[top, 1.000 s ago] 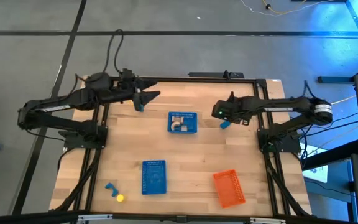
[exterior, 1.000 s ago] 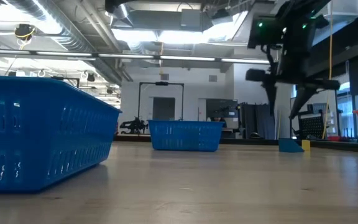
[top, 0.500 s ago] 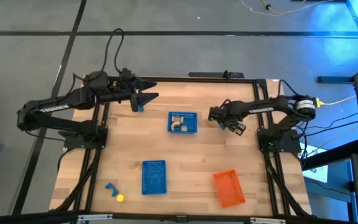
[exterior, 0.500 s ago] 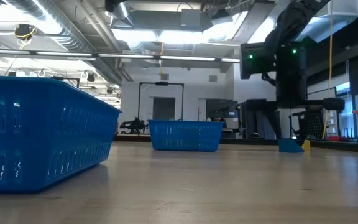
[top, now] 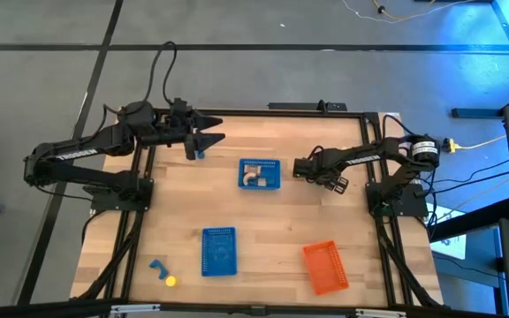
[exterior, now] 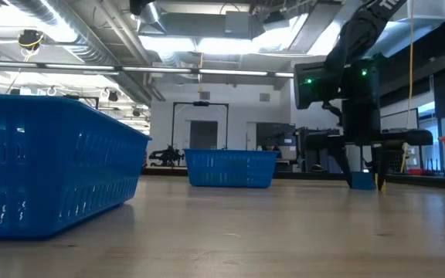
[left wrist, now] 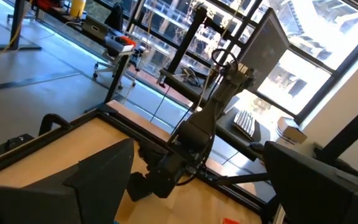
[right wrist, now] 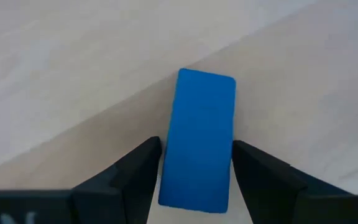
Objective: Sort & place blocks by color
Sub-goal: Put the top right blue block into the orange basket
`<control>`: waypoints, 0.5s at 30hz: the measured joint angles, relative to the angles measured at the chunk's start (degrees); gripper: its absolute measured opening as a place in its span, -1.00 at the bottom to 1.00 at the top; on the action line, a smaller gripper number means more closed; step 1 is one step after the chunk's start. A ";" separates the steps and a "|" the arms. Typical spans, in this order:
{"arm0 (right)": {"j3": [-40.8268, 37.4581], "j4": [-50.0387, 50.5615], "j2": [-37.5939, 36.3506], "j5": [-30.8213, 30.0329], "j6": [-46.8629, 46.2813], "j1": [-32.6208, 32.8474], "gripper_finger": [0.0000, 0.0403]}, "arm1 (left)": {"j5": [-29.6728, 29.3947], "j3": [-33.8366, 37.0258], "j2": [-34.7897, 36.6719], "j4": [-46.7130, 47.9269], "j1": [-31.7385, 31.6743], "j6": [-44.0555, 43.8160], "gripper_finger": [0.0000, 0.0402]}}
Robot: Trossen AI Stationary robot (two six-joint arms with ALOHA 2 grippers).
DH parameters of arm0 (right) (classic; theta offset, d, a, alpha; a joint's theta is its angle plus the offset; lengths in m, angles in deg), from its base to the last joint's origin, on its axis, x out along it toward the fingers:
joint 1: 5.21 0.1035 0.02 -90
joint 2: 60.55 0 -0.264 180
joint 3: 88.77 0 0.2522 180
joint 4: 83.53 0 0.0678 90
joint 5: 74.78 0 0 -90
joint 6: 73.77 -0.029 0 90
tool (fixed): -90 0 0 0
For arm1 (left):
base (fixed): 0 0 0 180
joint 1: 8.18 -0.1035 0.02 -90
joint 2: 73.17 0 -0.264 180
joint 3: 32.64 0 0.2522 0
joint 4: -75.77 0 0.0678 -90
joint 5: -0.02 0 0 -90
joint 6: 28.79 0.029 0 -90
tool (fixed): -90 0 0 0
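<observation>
A blue cuboid block lies flat on the wood to the right of the far blue basket. My right gripper points down over it, open. Its fingers stand along the block's two long sides. The low view shows the same block between the lowered fingers. My left gripper hovers open over the far-left part of the table, and a small blue piece shows just beside it. One more blue block and a yellow block lie near the near-left corner. Pale pieces sit in the far blue basket. My right gripper comes from above, pointing down, with one finger along each long side of the blue block, which lies flat on the table. The fingers stand very close to it, but I cannot tell whether they touch it.
The far blue basket stands just left of my right gripper. A second blue basket and an orange basket stand toward the near edge. Bare wood lies between the baskets and around the held-over block. A black frame borders the table.
My right gripper has come down, tipping to point downward, until its fingers straddle the blue block. The block has stayed where it was.
</observation>
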 joint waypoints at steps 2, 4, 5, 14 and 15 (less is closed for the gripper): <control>-0.09 -0.17 -0.16 -0.40 2.05 0.04 0.03 | -0.01 0.00 0.00 0.08 0.00 0.83 0.74; -0.14 -0.27 -0.53 -0.35 4.17 0.00 -0.02 | -0.08 0.00 0.00 0.73 0.00 1.46 0.74; -0.15 -0.26 -0.79 -0.39 4.77 -0.06 -0.07 | -0.25 0.00 0.00 1.09 0.00 1.49 0.74; -0.42 4.38 -6.09 -2.40 19.24 -1.26 -0.35 | -3.20 0.00 -0.02 3.81 0.00 1.05 0.74; -0.39 5.40 -7.80 -2.80 23.26 -1.38 -0.35 | -4.07 0.00 -0.02 4.01 0.00 1.06 0.74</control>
